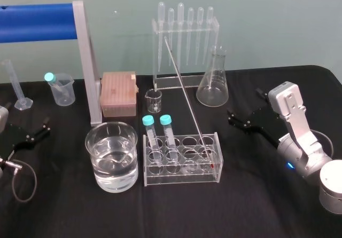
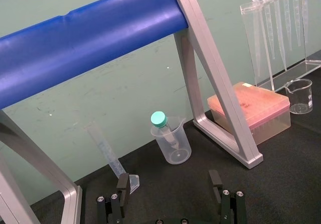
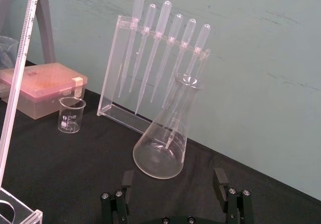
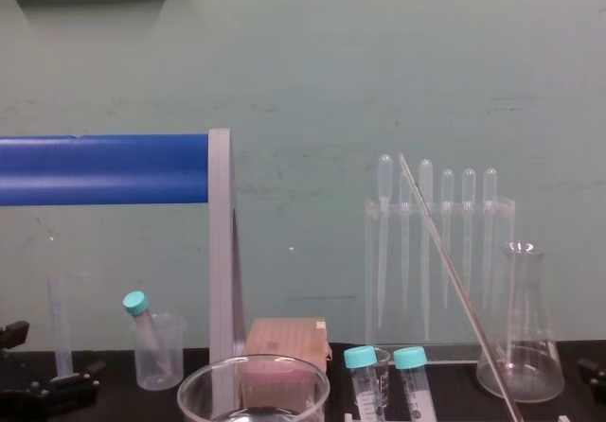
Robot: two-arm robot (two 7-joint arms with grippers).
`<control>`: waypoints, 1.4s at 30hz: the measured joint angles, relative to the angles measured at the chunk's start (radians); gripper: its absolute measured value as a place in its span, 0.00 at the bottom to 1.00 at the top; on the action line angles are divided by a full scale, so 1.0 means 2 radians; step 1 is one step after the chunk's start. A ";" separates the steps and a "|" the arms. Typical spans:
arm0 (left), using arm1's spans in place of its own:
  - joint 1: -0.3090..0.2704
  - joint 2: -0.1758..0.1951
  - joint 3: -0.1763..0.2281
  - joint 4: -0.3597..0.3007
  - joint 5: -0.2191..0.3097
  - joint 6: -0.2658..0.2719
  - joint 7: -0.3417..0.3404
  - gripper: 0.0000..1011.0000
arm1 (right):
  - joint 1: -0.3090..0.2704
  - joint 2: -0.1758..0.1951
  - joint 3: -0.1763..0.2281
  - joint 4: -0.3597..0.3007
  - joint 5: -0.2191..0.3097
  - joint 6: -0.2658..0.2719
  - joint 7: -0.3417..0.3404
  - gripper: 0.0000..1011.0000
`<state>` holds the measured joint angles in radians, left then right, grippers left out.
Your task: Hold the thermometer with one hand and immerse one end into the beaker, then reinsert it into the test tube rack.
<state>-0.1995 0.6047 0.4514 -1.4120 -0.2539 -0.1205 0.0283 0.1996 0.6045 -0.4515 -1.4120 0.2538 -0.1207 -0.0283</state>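
The thermometer [image 1: 185,90], a long thin clear rod, stands in the right end of the clear test tube rack [image 1: 181,169] and leans back to the left. It also shows as the thermometer [image 3: 19,72] and the thermometer [image 4: 459,285]. The wide glass beaker [image 1: 111,133], part full of water, stands just left of the rack. My right gripper [image 1: 246,105] rests on the table right of the rack; its fingers [image 3: 219,178] stand wide open and hold nothing. My left gripper [image 2: 169,184] is parked open at the table's far left, well apart from the beaker.
Two teal-capped tubes [image 1: 157,131] stand in the rack's left end. Behind are a small beaker [image 1: 154,100], a conical flask [image 1: 212,83], a pipette stand [image 1: 184,40], a pink box [image 1: 118,93] and a blue-barred frame [image 1: 85,62]. A plastic cup [image 1: 62,90] stands at the back left.
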 joint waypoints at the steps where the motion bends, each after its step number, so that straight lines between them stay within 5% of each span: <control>1: 0.000 0.000 0.000 0.000 0.000 0.000 0.000 1.00 | 0.000 0.000 0.000 0.000 0.000 0.000 0.000 0.99; 42: 0.000 0.000 0.000 0.000 0.000 0.000 0.000 1.00 | 0.000 0.000 0.000 0.000 0.000 0.000 0.000 0.99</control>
<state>-0.1995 0.6047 0.4514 -1.4120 -0.2539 -0.1205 0.0283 0.1996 0.6047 -0.4514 -1.4120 0.2539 -0.1205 -0.0283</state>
